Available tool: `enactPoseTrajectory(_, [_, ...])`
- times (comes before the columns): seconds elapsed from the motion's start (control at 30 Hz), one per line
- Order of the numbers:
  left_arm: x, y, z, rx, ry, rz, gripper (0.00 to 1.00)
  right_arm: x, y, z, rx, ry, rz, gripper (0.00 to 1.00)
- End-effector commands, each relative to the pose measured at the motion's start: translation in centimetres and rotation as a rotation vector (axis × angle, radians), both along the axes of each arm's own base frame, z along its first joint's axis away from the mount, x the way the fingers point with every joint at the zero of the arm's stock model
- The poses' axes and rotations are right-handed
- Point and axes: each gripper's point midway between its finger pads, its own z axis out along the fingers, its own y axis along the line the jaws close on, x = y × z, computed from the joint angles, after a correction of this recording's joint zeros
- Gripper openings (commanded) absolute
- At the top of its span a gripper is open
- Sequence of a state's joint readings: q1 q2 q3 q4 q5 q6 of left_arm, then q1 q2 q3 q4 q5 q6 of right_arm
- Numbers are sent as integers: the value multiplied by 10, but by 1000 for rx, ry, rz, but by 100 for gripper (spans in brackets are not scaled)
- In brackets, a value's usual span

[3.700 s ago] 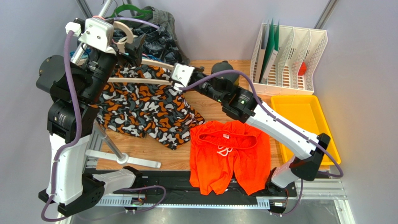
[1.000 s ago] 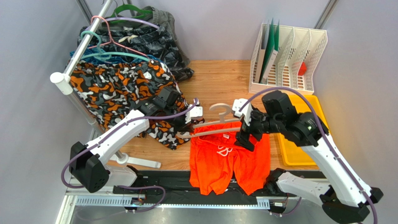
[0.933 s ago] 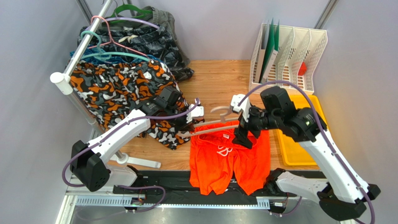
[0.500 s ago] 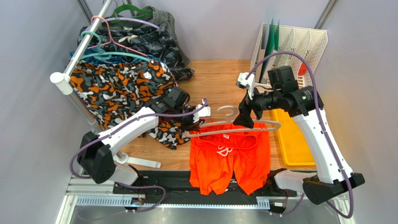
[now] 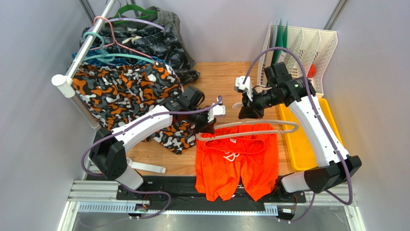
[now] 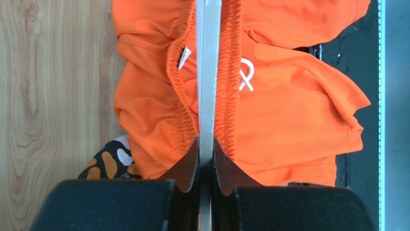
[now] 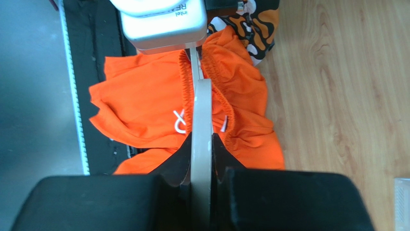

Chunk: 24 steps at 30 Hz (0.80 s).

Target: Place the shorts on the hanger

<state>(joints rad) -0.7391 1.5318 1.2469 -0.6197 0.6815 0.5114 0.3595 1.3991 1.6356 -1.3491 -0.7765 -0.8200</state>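
Wooden table (image 5: 221,79) beneath, left gripper (image 6: 206,161) and right gripper (image 7: 201,163) each pinch the hanger (image 6: 208,72), its hook (image 5: 238,105) apparently half hidden.

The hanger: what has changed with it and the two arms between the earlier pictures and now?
The hanger came down from the rack to over the shorts, carried by the right gripper, and the left gripper then shut on its end. The right gripper, open a second ago, closed on the hanger near its hook. The shorts did not move.
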Motion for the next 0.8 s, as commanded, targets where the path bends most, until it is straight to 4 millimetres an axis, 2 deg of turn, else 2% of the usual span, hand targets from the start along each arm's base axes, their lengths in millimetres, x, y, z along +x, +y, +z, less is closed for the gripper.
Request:
enactPoseTrajectory(0.0, [13,-18,35,-75,-15,33,28,-6,-15,1,-34,-20,50,0])
enactPoseTrajectory(0.03, [15,-17,39,-66,-11,50,37,-3,-22,3,-39,-30,36,0])
enactPoseTrajectory(0.13, [22,-6,46,-74,12,141,53,-7,-40,9,-41,-59,15,0])
enactPoseTrajectory(0.2, [25,3,49,-88,29,182,66,-16,-48,8,-61,-58,25,0])
enactPoseTrajectory(0.43, [15,28,18,6,-3,184,66,-60,-64,10,-91,-79,25,0])
enactPoseTrajectory(0.57, [17,30,0,53,8,199,65,-75,-68,12,-88,-106,14,0])
enactPoseTrajectory(0.7, [23,29,-27,136,16,222,63,-97,-67,3,-93,-98,38,0])
enactPoseTrajectory(0.77, [28,32,-33,152,35,264,61,-111,-69,-5,-99,-99,57,0])
